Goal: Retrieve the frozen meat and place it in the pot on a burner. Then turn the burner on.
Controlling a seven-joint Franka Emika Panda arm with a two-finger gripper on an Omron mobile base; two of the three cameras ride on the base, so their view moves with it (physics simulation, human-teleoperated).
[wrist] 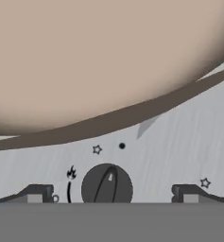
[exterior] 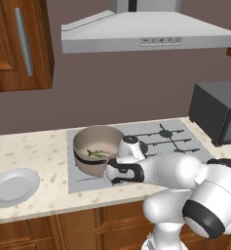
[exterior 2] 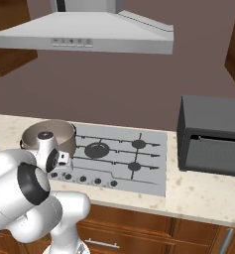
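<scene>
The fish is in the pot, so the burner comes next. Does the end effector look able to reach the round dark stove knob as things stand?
Probably yes. The end effector is open with the round dark stove knob between its tips, and nothing lies between; the brownish-grey metal pot sits beyond it.

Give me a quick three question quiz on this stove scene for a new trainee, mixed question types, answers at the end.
1. True or false: the fish lies inside the pot.
2. Which sits between the open gripper's fingertips in the hand view? A) a burner knob B) the plate C) the microwave
3. Fill in: the pot stands on the stove's front-____ burner, as the robot faces it.

Key: 1 true; 2 A; 3 left.
</scene>
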